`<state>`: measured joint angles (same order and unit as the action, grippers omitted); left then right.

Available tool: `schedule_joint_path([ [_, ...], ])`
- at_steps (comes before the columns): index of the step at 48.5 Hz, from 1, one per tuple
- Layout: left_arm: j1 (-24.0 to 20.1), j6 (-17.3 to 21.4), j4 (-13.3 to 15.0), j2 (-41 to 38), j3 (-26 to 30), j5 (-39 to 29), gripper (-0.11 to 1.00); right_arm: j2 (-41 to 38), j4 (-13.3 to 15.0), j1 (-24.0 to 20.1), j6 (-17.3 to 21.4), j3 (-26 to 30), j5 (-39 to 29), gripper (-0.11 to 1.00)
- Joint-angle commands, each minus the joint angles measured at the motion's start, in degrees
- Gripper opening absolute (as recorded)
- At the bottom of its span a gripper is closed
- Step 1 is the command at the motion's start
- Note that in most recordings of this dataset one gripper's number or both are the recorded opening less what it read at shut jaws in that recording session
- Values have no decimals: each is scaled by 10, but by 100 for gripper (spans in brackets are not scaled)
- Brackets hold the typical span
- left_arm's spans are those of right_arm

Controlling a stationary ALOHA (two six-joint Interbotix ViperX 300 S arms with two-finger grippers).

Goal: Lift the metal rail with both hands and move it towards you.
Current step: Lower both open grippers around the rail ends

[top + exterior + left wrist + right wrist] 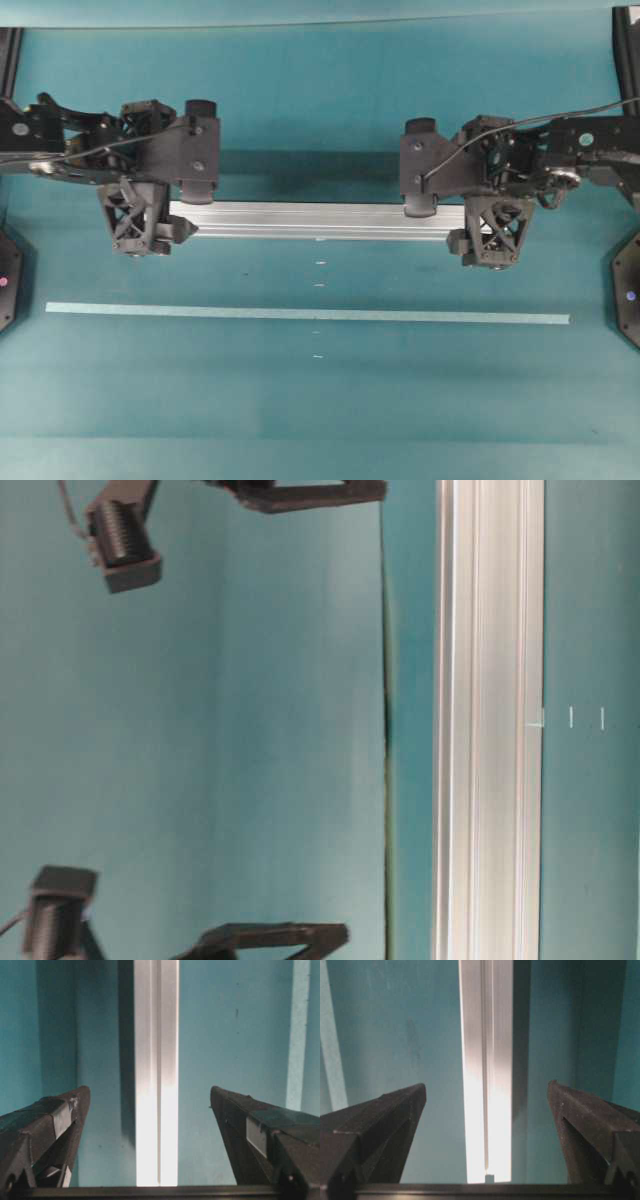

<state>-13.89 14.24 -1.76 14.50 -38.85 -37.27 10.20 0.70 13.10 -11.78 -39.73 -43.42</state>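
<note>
The metal rail [320, 220] is a long silver grooved bar that lies crosswise on the teal table, in the middle of the overhead view. My left gripper [150, 215] hangs over its left end and my right gripper [490, 225] over its right end. In the left wrist view the rail [156, 1060] runs straight ahead through the left gripper [148, 1092], whose black fingers [55, 1115] stand wide of it on both sides without touching. The right wrist view shows the same: the rail [487, 1060] runs through the open right gripper [486, 1087], with teal table showing on either side. In the table-level view the rail [490, 720] is seen lengthwise.
A thin pale tape strip [300, 314] runs across the table nearer to me than the rail, with small white marks [319, 263] between them. Black arm bases sit at the left edge [8, 275] and right edge [628, 290]. The tape [299, 1035] also shows in the left wrist view.
</note>
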Motion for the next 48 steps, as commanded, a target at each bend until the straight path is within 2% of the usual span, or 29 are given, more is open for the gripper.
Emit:
schedule_joint_path([
  [1,-2,-2,-1,-10,3,8,97,-4,-2,4,1,0,14,100],
  [29,-15,-12,-1,-75,-7,59,97,-45,-3,18,-1,-5,65,100],
  [48,-18,-13,-1,-94,-26,82,97,-67,-3,21,-1,-36,101,100],
])
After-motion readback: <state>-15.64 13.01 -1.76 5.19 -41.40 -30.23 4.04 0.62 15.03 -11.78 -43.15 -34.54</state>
